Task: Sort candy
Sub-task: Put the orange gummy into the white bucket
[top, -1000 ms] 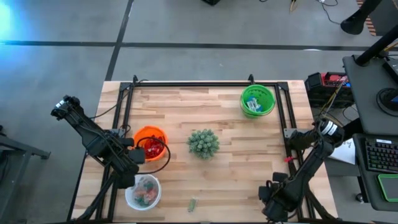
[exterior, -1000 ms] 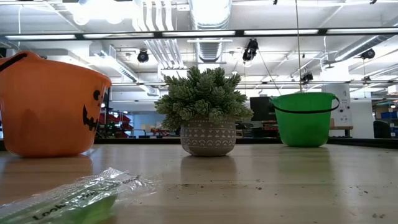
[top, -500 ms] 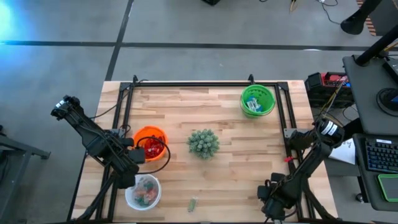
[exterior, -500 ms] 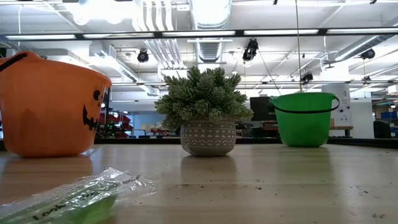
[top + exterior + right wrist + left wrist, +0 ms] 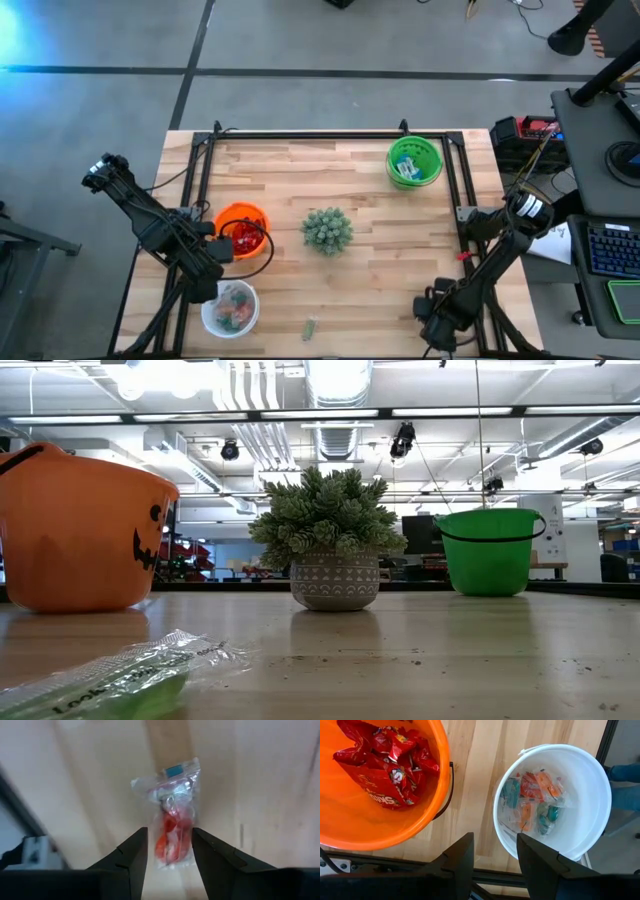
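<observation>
The left gripper (image 5: 495, 840) hangs open and empty at the left edge of the table (image 5: 380, 270), above the strip of bare wood between two containers. One is the orange bucket (image 5: 240, 207), which stands near the left edge and holds a heap of red packets (image 5: 385, 765). The other is the white bowl (image 5: 590, 780), in the near left corner just beside the bucket, with several clear-wrapped orange and teal sweets (image 5: 532, 800) lying in it. Further along the near edge a single green candy packet (image 5: 310, 328) lies flat on the wood, apart from everything else. The spiky potted plant (image 5: 327, 229) stands around the middle of the table. In the far right corner sits the green bucket (image 5: 390, 160), with blue-and-white wrapped bars (image 5: 405, 170) inside. The right gripper (image 5: 170, 832) is low by the near right corner, and its wrist view shows a clear packet of red candy (image 5: 175, 795) directly in front of it over the wood. That gripper does not yet grasp the packet but is merely poised at it.
</observation>
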Available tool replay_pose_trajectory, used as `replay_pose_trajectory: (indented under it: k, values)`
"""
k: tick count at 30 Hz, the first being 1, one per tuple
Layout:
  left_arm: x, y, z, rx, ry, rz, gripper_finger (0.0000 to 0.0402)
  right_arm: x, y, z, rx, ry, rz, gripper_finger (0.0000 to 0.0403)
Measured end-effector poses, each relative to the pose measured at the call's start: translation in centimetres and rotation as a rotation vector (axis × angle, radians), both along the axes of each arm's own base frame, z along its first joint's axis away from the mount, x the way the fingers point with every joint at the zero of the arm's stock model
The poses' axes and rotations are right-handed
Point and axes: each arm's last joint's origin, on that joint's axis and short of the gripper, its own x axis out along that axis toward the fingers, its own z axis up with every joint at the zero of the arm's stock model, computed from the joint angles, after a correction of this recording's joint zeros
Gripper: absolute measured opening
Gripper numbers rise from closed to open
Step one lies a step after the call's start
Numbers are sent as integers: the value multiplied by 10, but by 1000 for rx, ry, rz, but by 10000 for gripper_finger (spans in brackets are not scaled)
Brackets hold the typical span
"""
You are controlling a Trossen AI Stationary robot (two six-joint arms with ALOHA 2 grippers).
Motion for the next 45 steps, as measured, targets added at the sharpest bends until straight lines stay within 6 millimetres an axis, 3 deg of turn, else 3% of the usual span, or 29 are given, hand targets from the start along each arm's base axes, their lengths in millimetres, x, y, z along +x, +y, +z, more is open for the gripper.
replay_pose_trajectory:
  k: [8,11,16,22,31,45]
  values:
    - [0,0,0,-2,1,11,131,-4,-6,-14,24,1,-64,142]
    - [0,0,0,-2,1,11,131,-5,-6,-15,28,2,-71,112]
    - [0,0,0,-2,1,11,131,-5,-6,-15,35,21,-105,23]
    - [0,0,0,-2,1,11,131,-4,-4,-3,47,19,-169,12]
    - [11,-9,4,-80,-126,-66,131,29,4,58,108,-235,-245,11]
    - [45,-17,25,-83,-597,-60,131,112,-32,162,-14,-784,-226,11]
